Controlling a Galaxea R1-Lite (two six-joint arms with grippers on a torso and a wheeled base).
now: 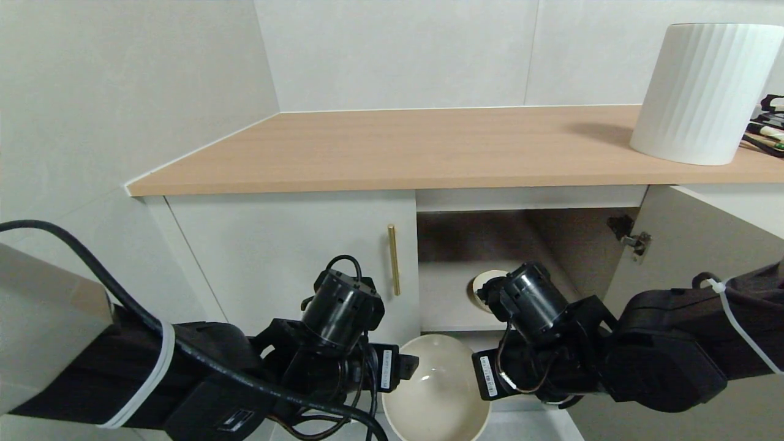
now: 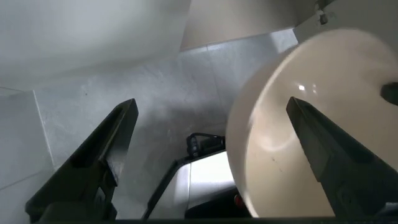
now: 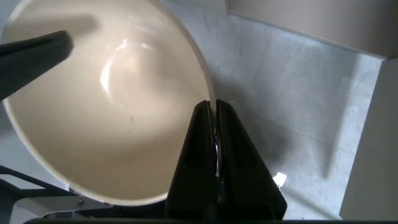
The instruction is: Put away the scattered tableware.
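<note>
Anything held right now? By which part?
The right gripper holds the cream bowl by its rim, jaws pinched across the edge. The left gripper is open, gripping nothing.

Left gripper (image 2: 211, 106): low, jaws spread wide, one finger perhaps touching the bowl (image 2: 273, 134).
Right gripper (image 3: 211, 111): low, facing the left, clamped on the bowl's rim.

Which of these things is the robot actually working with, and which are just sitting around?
Part of the job: cream bowl, rim pinched by the right tool; left tool, open at the bowl's other side; open cabinet, a dish inside.

Just lying about: white ribbed container and small items on the counter; brass handle.
</note>
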